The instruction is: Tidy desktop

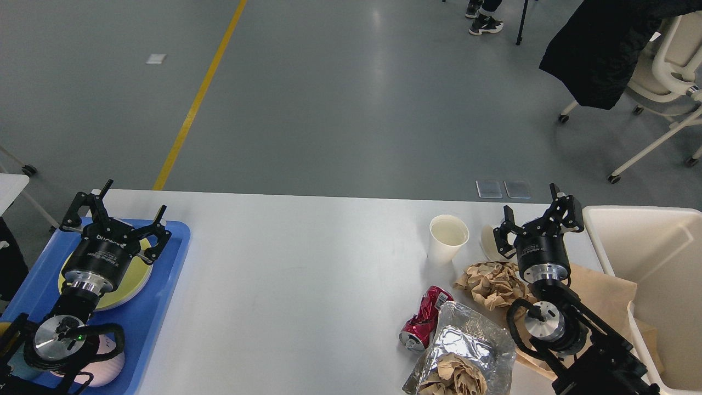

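Ideally, right gripper (533,218), fingers spread and empty, moves left and turns down to the cup (448,237) at nine o'clock, avoiding spills on the desktop (301,263).

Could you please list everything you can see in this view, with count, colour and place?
desktop: one, white, centre
tray: one, blue, left end
plate: one, yellow, on tray
bowl: one, pinkish, tray's near end
paper cup: one, white, upright, right of centre
crushed can: one, red, near edge
foil bag: one, silver, holds crumpled brown paper
crumpled paper: one, brown, behind bag
bin: one, cream, right end
chair: one, white, far right
left gripper: black, open, above tray
right gripper: black, open, beside cup
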`<action>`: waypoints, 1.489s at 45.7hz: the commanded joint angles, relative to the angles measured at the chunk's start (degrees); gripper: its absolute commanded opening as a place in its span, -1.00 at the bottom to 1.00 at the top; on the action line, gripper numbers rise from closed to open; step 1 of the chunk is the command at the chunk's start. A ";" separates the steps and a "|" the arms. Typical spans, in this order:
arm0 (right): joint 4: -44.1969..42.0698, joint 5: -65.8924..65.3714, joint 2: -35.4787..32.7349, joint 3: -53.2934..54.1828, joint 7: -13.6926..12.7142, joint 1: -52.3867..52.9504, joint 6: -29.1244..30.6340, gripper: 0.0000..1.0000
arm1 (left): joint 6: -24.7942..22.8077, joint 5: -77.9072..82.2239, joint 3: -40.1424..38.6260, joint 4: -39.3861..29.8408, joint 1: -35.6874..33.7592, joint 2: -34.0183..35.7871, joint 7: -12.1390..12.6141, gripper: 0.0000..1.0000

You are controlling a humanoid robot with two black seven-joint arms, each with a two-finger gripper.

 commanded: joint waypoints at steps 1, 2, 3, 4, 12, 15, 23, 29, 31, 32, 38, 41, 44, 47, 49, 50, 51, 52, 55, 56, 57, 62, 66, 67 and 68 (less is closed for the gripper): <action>0.00 0.00 0.00 0.00 0.00 0.01 0.00 1.00 | 0.04 -0.07 -1.46 0.53 -0.44 -1.55 -0.22 0.93; 0.00 0.00 0.00 0.00 0.00 0.01 0.00 1.00 | 0.04 -0.07 -1.63 0.71 -0.71 -1.64 -0.22 0.92; 0.00 0.00 0.00 0.00 0.00 0.01 0.00 1.00 | 0.04 0.02 -1.72 0.80 -0.97 -1.73 -0.31 0.92; 0.00 0.00 0.00 0.00 0.00 0.01 0.00 1.00 | 0.04 -0.07 -1.81 0.89 -1.32 -1.82 -0.31 0.93; 0.00 0.00 0.00 0.00 0.00 0.01 0.00 1.00 | 0.04 -0.07 -1.99 2.03 -4.22 -3.05 -0.40 0.93; 0.00 0.00 0.00 0.00 0.00 0.01 0.00 1.00 | 0.04 -0.07 -1.90 2.12 -5.45 -3.05 -0.40 0.93; -0.09 0.00 0.00 0.00 0.00 0.01 0.00 1.00 | 0.04 0.10 -0.58 4.92 -5.81 -4.28 -0.40 0.93; -0.09 0.00 0.00 0.00 0.00 0.09 0.00 1.00 | -2.58 -0.07 -1.28 11.52 -6.07 -9.99 -3.03 0.93; -0.09 0.00 0.00 0.00 0.00 0.09 0.00 1.00 | -4.60 -0.24 -1.55 12.22 -6.25 -10.61 -5.92 0.93; -0.09 0.00 0.00 0.00 0.00 0.09 0.00 1.00 | -5.57 -0.25 -1.55 12.40 -6.16 -10.52 -7.42 0.93; -0.09 0.00 0.00 0.00 0.00 0.09 -0.09 1.00 | -9.80 -0.60 -0.84 13.81 -5.89 -10.34 -9.63 0.93; -0.09 0.00 0.00 0.00 0.00 0.09 0.00 1.00 | -9.80 -0.86 -0.84 13.81 -5.81 -10.43 -8.66 0.93; -0.09 0.00 0.00 0.00 0.00 0.09 0.00 1.00 | -10.41 -0.86 -0.84 13.89 -5.89 -10.26 -8.14 0.93; -0.09 0.00 0.00 0.09 0.00 0.09 0.00 1.00 | -10.50 -1.04 -1.02 13.98 -5.89 -10.34 -7.70 0.93; -0.09 0.00 0.00 0.00 0.00 0.01 0.00 1.00 | -10.50 -1.30 -1.20 13.98 -5.89 -10.43 -7.52 0.93; -0.09 0.00 0.00 0.00 0.00 0.09 0.00 1.00 | -10.50 -1.47 -1.11 13.98 -5.81 -10.34 -7.52 0.93; -0.09 0.00 0.00 0.00 0.00 0.01 0.00 1.00 | -10.50 -1.56 -1.02 13.98 -5.89 -10.34 -7.52 0.93; -0.09 0.00 0.00 0.00 0.00 0.01 0.00 1.00 | -10.50 -1.65 -0.93 13.98 -5.89 -10.34 -7.52 0.93; -0.09 0.00 0.00 0.00 0.00 0.01 0.00 1.00 | -10.50 -1.65 -0.93 13.90 -5.81 -10.34 -7.52 0.93; -0.09 0.00 0.00 0.00 0.00 0.01 0.00 1.00 | -10.50 -1.65 -0.93 13.89 -5.81 -10.34 -7.52 0.93; -0.09 0.00 0.00 0.00 0.00 0.01 0.00 1.00 | -10.50 -1.74 -1.11 13.98 -5.81 -10.43 -7.69 0.93; -0.09 0.00 0.00 0.00 0.00 0.01 0.00 1.00 | -10.50 -1.57 -0.84 13.90 -5.81 -10.43 -7.78 0.93; -0.09 0.00 0.00 0.00 0.00 0.01 0.00 1.00 | -10.50 -1.65 -0.84 13.98 -5.81 -10.43 -7.78 0.93; -0.09 0.00 0.00 0.00 0.00 0.01 0.00 1.00 | -10.50 -1.65 -0.84 13.98 -5.81 -10.43 -7.78 0.93; -0.09 0.00 0.00 0.00 0.00 0.01 0.00 1.00 | -10.50 -1.65 -0.84 13.98 -5.81 -10.43 -7.78 0.93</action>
